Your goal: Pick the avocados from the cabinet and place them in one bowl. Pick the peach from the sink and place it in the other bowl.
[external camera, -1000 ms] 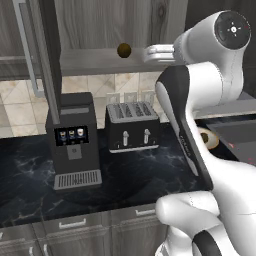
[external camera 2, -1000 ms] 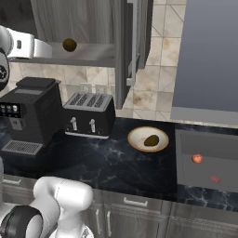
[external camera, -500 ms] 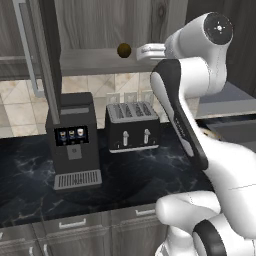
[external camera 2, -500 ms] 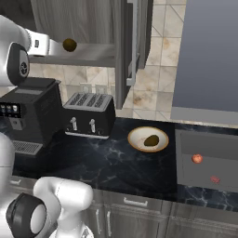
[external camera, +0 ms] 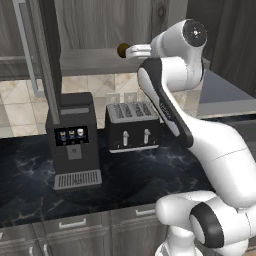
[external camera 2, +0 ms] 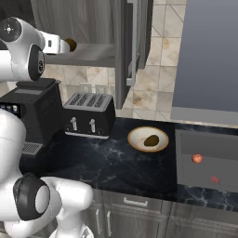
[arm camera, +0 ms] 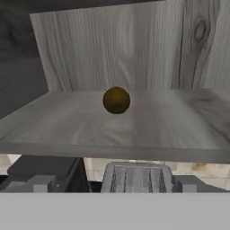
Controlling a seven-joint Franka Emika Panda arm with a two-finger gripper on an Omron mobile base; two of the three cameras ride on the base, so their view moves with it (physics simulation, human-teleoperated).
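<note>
The arm is raised to the cabinet (external camera: 100,30), with the gripper (external camera: 131,50) level with the shelf (arm camera: 112,126) and pointing at the one avocado (arm camera: 116,99) left on it. The jaws stand fully open and hold nothing. The step in hand looks like the reach for this second avocado.

To do it well, the gripper should go straight in along the shelf, keeping low enough to take the ball across its middle yet clear of the shelf's front edge. The avocado is round and will likely roll if one finger nudges it first, so both fingers should pass either side before closing. The open door (external camera 2: 123,51) hangs just to the side; the withdrawal should come straight back out before swinging toward the counter (external camera 2: 107,162).

The hand view shows the avocado sitting centred, well back from the shelf edge and in front of the back wall, with the toaster (arm camera: 137,177) below. The left base view shows the avocado at the very tip of the gripper, so the gap is hard to judge there. The right base view gives what the others lack: a bowl (external camera 2: 148,139) on the counter with a dark avocado already in it, and the peach (external camera 2: 197,158) lying in the sink (external camera 2: 209,144). I cannot make out a second bowl.
</note>
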